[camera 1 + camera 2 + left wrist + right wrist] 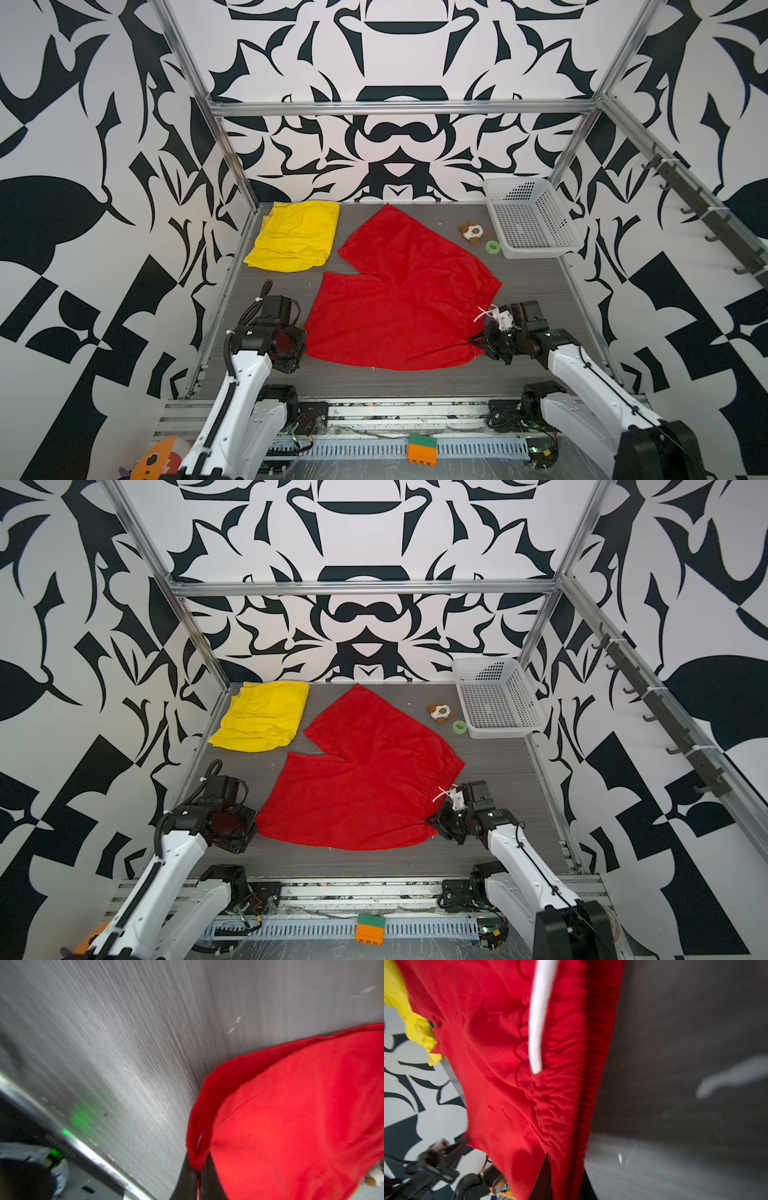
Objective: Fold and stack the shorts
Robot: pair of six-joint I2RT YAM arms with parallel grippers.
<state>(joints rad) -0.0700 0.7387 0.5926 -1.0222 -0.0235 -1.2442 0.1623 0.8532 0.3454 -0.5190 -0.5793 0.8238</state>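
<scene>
I see thin, matt cloth on the red shorts [399, 299] and the creased yellow shorts [295, 237], a perforated white plastic basket [555, 220], and a matt, grey, grained table [532, 286].

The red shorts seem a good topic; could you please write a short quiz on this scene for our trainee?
1. True or false: the red shorts lie stacked on the yellow shorts.
2. The right end effector is shut on: A the yellow shorts; B the red shorts; C nothing.
3. What colour is the drawstring?
Key: 1 false, the yellow shorts lie beside them; 2 B; 3 white.
</scene>
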